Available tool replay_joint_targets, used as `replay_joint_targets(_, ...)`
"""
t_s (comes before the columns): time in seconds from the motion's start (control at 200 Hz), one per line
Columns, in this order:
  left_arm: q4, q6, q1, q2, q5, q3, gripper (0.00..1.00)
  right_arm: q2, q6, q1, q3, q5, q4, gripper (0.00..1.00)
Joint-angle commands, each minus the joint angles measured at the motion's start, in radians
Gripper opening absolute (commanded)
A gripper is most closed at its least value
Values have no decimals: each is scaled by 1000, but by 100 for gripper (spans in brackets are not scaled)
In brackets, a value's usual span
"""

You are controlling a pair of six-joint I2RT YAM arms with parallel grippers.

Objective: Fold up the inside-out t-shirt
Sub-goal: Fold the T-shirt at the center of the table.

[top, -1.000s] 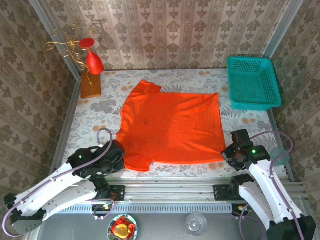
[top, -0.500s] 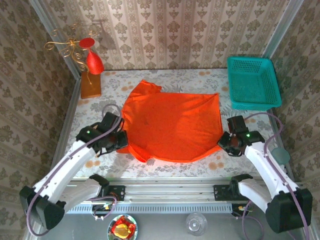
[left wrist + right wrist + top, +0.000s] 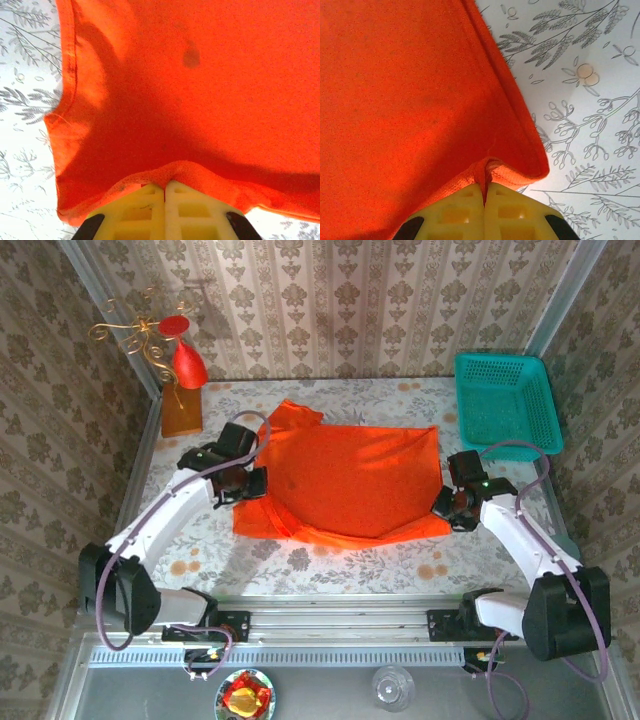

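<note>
Orange-red t-shirt sits mid-frame on the floral surface, its lower edge sagging in a V between two grips. Left fingers are pressed together, pinching the shirt's left edge. Right fingers are likewise clamped on its lower right corner. Teal basket, upper right: bare mesh floor across. Small dish, bottom edge: holds a red-and-gold wrapped item. Clear glass stands right of it.

One orange t-shirt; two grippers, a left gripper and a right gripper; one teal basket; one red cone ornament; one wooden block; one clear glass; one small dish.
</note>
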Motion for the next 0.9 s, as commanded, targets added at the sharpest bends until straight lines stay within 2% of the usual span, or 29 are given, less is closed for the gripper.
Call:
replay_joint_targets(0.0,8,68,33,29,-11,39,0,14,-31,-18,21,69,-2,0)
replay_joint_targets(0.245,33,91,73,77,-5,68,0,54,-40,-33,35,103,9,0)
replay_joint_targets(0.61,57,116,78,178,54,130,0,134,-62,-36,55,101,36,0)
replay_joint_targets(0.735,62,124,80,227,53,149,0,162,-72,-36,68,92,50,4)
replay_joint_targets(0.815,79,127,80,249,49,153,0,177,-81,-36,85,92,45,11)
replay_joint_targets(0.895,94,129,82,269,38,163,0,183,-97,-36,98,76,50,11)
